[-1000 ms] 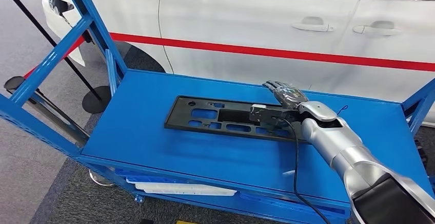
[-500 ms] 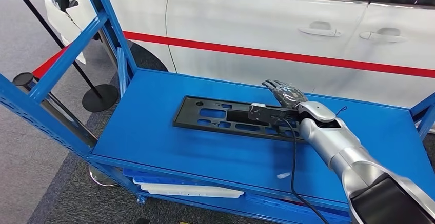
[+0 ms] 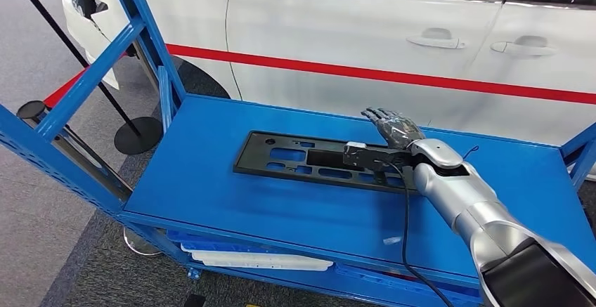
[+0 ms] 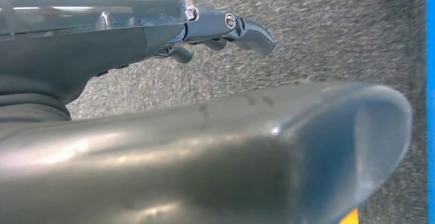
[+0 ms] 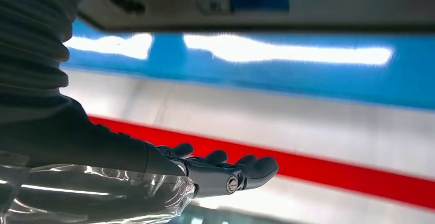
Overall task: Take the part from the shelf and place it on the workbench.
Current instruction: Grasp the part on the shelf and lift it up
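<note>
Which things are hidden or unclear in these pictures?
- Black part, head view: its right end lies behind the right hand and wrist.
- Right hand against the part: contact cannot be told.
- Right wrist view: the part is blurred, cut by the top edge.
- Left hand, left wrist view: mostly in view, above a dark body part.

Right robot hand (image 3: 395, 128) extended, fingers apart, holding nothing.

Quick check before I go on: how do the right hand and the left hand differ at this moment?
The right hand is raised over the blue shelf, beside the far end of the black part; the left hand hangs over grey carpet. The right hand's fingers are stretched out flat, while the left hand's fingers look slightly curled. Both hold nothing.
</note>
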